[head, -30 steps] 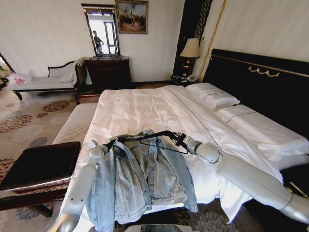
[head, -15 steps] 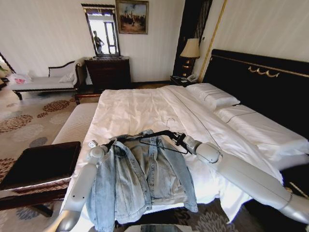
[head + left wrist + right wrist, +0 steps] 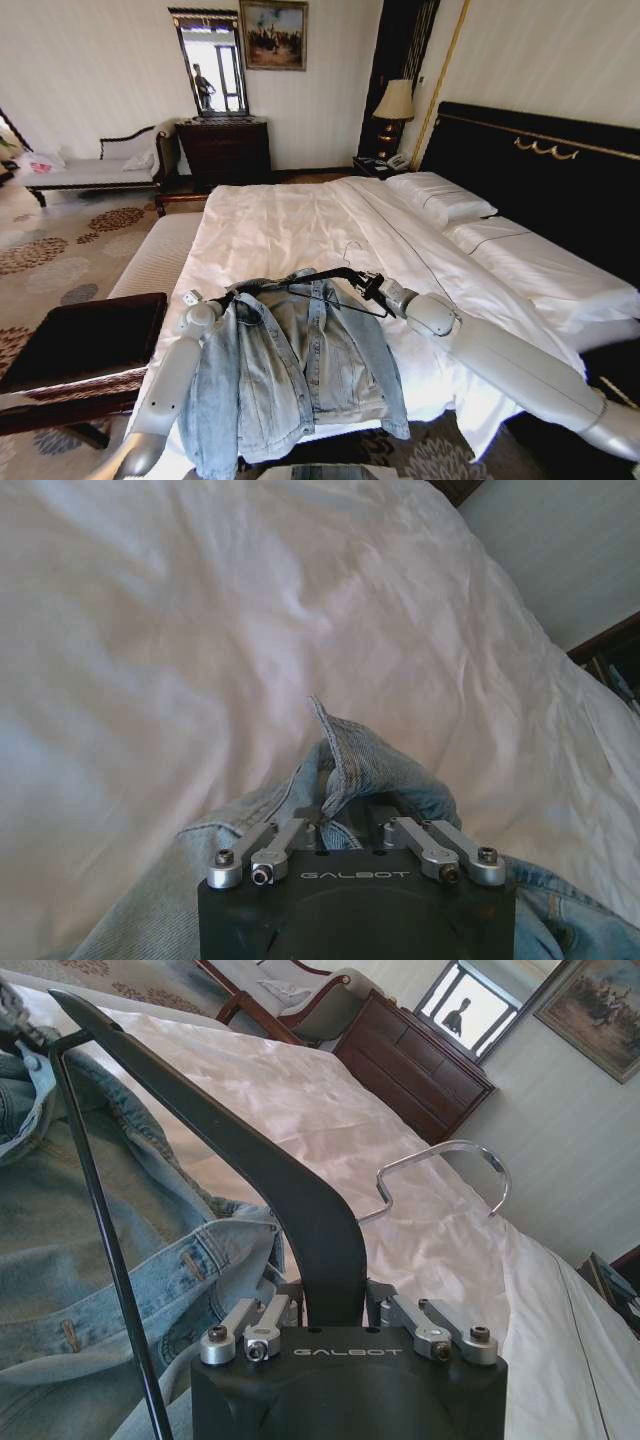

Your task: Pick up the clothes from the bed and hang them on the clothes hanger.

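The word "GALBOT" stands in pale letters on the black housing of the left gripper [image 3: 352,832] and of the right gripper [image 3: 340,1312].

A faded light blue denim jacket [image 3: 290,370] with a collar, long sleeves and metal buttons is lying open in the lower centre of the head view, its shoulders lying on the bed, its body and sleeves draping down over the near edge of a very large bed [image 3: 290,225] with white sheets. A slim black triangular hanger [image 3: 320,285] with a thin metal hook is held in the right gripper above the jacket's collar area, tilted, with one end reaching into the left shoulder. The bed is spreading across the middle of the frame, white pillows and a tall black headboard sitting at the right.
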